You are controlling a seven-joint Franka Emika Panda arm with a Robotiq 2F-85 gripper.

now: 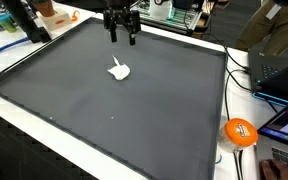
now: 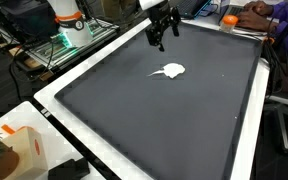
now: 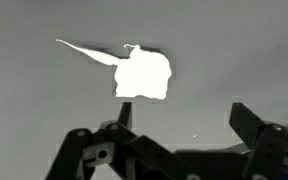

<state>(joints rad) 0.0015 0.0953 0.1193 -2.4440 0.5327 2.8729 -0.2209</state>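
My gripper hangs open and empty above the far part of a large dark grey mat; it also shows in an exterior view. A small white object with a thin tail lies flat on the mat below and in front of the gripper, and it shows too in an exterior view. In the wrist view the white object lies above the two black fingers, apart from them, with nothing between the fingertips.
A clear jar with an orange lid sits off the mat's edge on the white table. Cables and a laptop are near it. A person sits at the far side. A box with a plant stands at a corner.
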